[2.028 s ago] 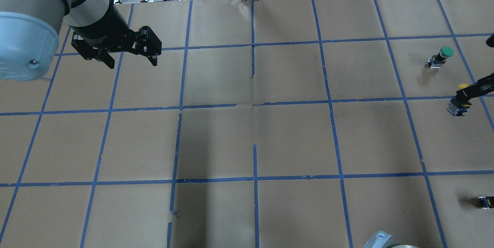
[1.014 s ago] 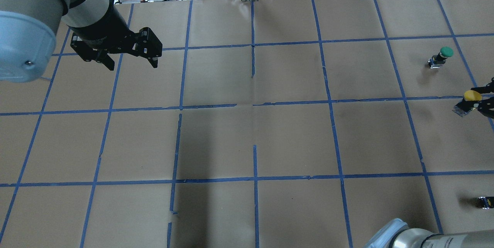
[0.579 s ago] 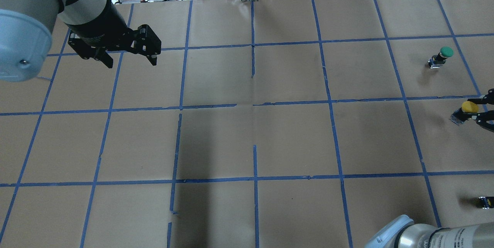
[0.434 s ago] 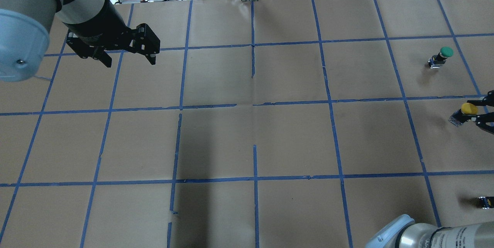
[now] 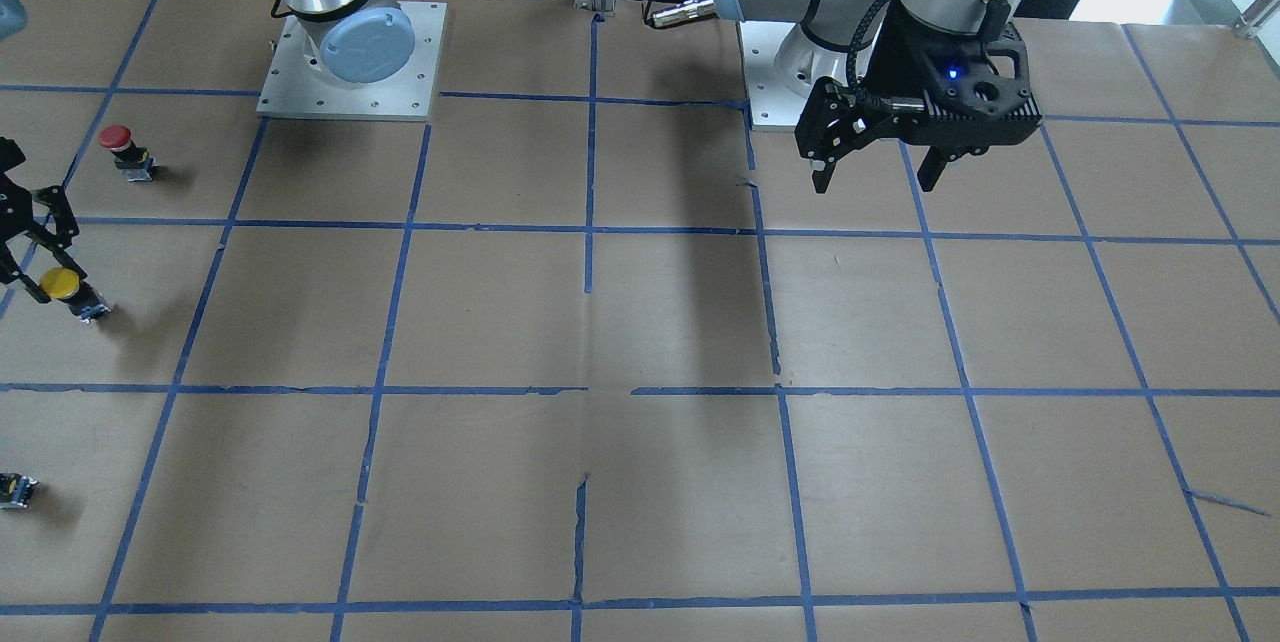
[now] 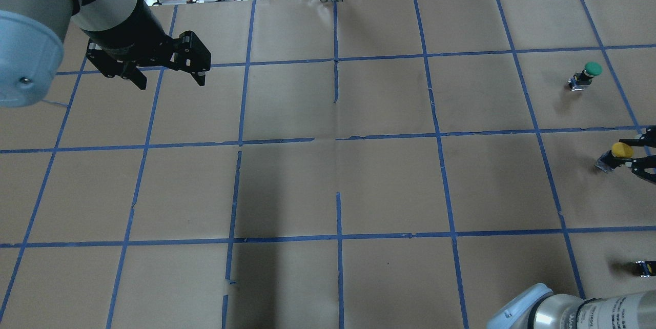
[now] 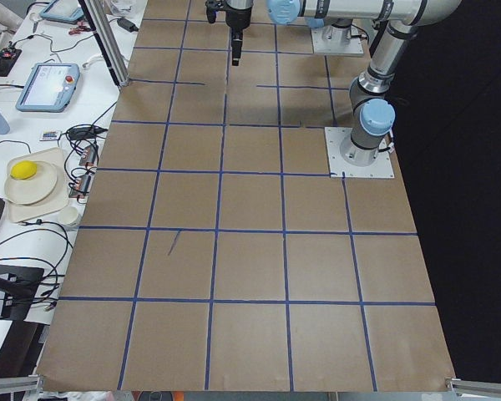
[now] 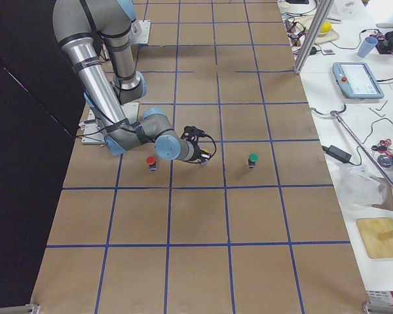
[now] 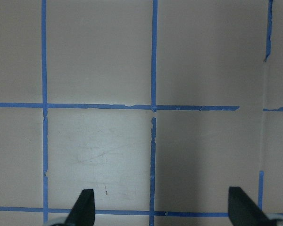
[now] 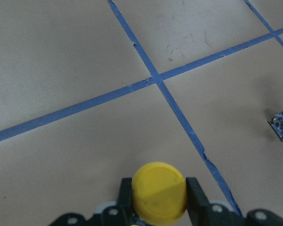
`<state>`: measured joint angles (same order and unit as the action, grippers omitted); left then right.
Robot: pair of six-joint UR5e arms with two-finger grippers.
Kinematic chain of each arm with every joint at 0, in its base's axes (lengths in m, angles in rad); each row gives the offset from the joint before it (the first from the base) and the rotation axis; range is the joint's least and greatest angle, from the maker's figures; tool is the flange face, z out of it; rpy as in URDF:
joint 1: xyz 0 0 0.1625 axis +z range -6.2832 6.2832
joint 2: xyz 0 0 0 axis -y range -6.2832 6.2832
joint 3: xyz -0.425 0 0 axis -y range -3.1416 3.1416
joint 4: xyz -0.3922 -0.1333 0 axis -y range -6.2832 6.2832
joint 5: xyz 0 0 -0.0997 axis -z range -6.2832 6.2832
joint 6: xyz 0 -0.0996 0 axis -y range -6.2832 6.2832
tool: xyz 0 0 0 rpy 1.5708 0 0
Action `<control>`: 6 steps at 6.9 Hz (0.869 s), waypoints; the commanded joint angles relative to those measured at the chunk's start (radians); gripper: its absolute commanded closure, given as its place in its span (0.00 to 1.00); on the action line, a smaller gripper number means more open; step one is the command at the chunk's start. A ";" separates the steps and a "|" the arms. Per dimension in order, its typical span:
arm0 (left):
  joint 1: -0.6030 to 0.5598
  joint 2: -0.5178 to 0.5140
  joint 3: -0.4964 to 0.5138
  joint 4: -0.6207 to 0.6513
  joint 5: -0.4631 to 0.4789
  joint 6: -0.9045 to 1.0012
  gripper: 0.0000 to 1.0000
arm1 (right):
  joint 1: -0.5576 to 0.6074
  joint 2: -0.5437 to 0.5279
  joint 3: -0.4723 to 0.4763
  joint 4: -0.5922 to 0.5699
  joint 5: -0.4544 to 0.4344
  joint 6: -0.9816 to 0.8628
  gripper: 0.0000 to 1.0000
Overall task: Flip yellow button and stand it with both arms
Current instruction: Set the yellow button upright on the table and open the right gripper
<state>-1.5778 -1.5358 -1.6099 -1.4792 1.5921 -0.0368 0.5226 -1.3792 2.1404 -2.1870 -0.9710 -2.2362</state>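
Note:
The yellow button (image 6: 621,150) is at the table's right edge, yellow cap upward and tilted, grey block body (image 6: 605,163) low by the paper. My right gripper (image 6: 629,155) is shut on it, and its fingers (image 10: 194,194) press the sides of the yellow cap. In the front view the button (image 5: 60,284) is at the far left, in the right gripper (image 5: 38,262). My left gripper (image 6: 166,79) is open and empty, hovering above the far left of the table. It also shows in the front view (image 5: 872,180), and its fingertips (image 9: 82,209) frame bare paper.
A green-capped button (image 6: 589,73) stands beyond the yellow one. A red-capped button (image 5: 120,147) stands toward the robot's base. Its block body lies near the right edge. Brown paper with blue tape grid (image 6: 338,139) covers the table.
My right gripper has turned the yellow button so that its cap shows on top, and has carried it nearer the robot's side and lower. My left gripper has drifted slightly left.

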 commanded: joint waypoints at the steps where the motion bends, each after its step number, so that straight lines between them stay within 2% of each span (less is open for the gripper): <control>1: 0.001 -0.006 -0.001 -0.001 0.000 0.000 0.00 | -0.004 0.005 0.000 0.001 -0.006 -0.003 0.75; 2: -0.001 -0.004 -0.001 -0.001 0.000 0.000 0.00 | -0.010 0.006 0.001 0.003 -0.008 -0.002 0.68; 3: 0.001 -0.004 -0.001 0.000 0.000 0.000 0.00 | -0.010 0.008 0.001 0.003 -0.008 0.000 0.30; 4: -0.001 -0.006 -0.001 0.002 0.000 0.000 0.00 | -0.010 0.009 0.001 0.003 -0.003 0.003 0.07; 5: 0.001 -0.004 -0.001 0.002 0.000 0.000 0.00 | -0.010 0.008 0.000 0.001 -0.005 0.007 0.01; 6: -0.001 -0.004 0.001 0.002 -0.001 -0.001 0.00 | -0.010 0.006 -0.001 0.000 -0.006 0.009 0.01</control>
<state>-1.5777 -1.5406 -1.6105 -1.4774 1.5920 -0.0371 0.5124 -1.3715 2.1406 -2.1857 -0.9759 -2.2304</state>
